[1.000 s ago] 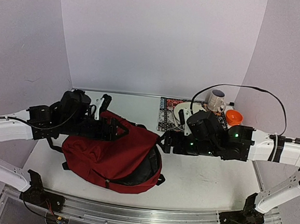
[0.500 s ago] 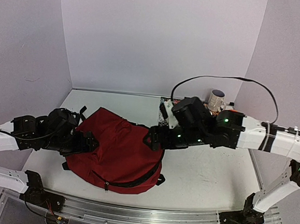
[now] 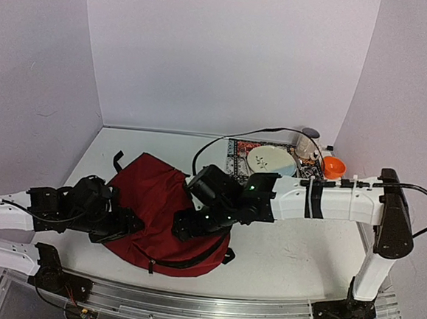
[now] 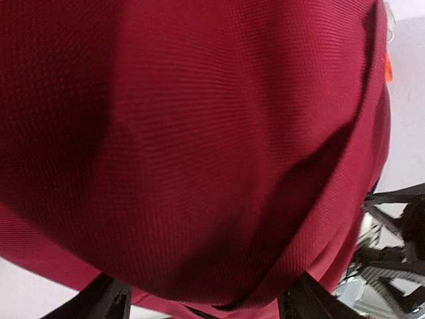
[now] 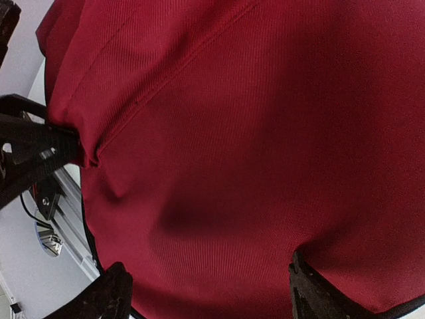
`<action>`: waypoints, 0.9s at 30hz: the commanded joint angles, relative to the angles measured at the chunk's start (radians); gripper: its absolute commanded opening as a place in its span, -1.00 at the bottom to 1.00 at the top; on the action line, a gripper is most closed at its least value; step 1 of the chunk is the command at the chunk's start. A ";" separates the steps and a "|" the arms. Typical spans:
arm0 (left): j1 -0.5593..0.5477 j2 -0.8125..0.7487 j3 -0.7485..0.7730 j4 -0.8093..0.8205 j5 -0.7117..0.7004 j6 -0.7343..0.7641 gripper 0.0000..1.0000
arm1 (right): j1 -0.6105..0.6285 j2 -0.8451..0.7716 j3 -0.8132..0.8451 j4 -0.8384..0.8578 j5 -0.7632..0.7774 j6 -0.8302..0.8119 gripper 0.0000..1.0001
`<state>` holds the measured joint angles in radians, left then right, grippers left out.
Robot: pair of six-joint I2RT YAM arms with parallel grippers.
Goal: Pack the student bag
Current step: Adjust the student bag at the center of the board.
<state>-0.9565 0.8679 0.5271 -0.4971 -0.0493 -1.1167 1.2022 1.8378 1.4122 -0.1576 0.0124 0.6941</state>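
Top view with both wrist views; the student bag point(image 3: 157, 199), dark red with a black zipper line along its near edge, lies flat on the white table point(image 3: 288, 243), and all positions are given relative to it. The left gripper point(image 3: 125, 223) meets the bag's near-left edge; in the left wrist view its fingers point(image 4: 109, 299) stand wide apart, red fabric bulging between them. The right gripper point(image 3: 183, 229) rests over the bag's near-right part, the arm reaching in from the right; its fingers point(image 5: 114, 292) are likewise spread, with fabric filling the gap. Behind and to the right of the bag lies a patterned mat point(image 3: 237, 165) carrying a white plate point(image 3: 271, 161); further right stand a mug point(image 3: 308, 144) and an orange bowl point(image 3: 333, 167).
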 commanded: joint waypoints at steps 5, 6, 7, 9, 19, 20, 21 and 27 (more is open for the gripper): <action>0.001 0.092 -0.032 0.425 0.033 -0.053 0.20 | -0.002 0.009 0.070 -0.022 0.081 0.010 0.58; 0.001 0.109 -0.027 0.455 0.027 -0.055 0.17 | -0.002 0.001 0.066 -0.023 0.084 0.011 0.57; 0.001 0.130 -0.023 0.493 0.023 -0.057 0.14 | -0.001 -0.008 0.060 -0.024 0.087 0.013 0.57; 0.003 0.177 -0.006 0.563 0.013 -0.054 0.12 | 0.001 -0.026 0.047 -0.025 0.093 0.014 0.57; 0.059 0.368 0.175 0.599 -0.005 0.073 0.12 | 0.031 -0.121 0.011 -0.120 0.179 0.049 0.53; 0.059 0.372 0.184 0.589 -0.005 0.081 0.13 | 0.035 -0.124 0.005 -0.130 0.184 0.058 0.51; 0.059 0.374 0.191 0.578 -0.003 0.089 0.15 | 0.041 -0.128 -0.002 -0.140 0.188 0.067 0.50; 0.059 0.369 0.182 0.552 0.031 0.096 0.21 | 0.067 -0.111 -0.052 -0.152 0.192 0.141 0.28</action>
<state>-0.9068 1.2423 0.6731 0.0197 -0.0192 -1.0583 1.2532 1.7294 1.3984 -0.2388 0.1731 0.7700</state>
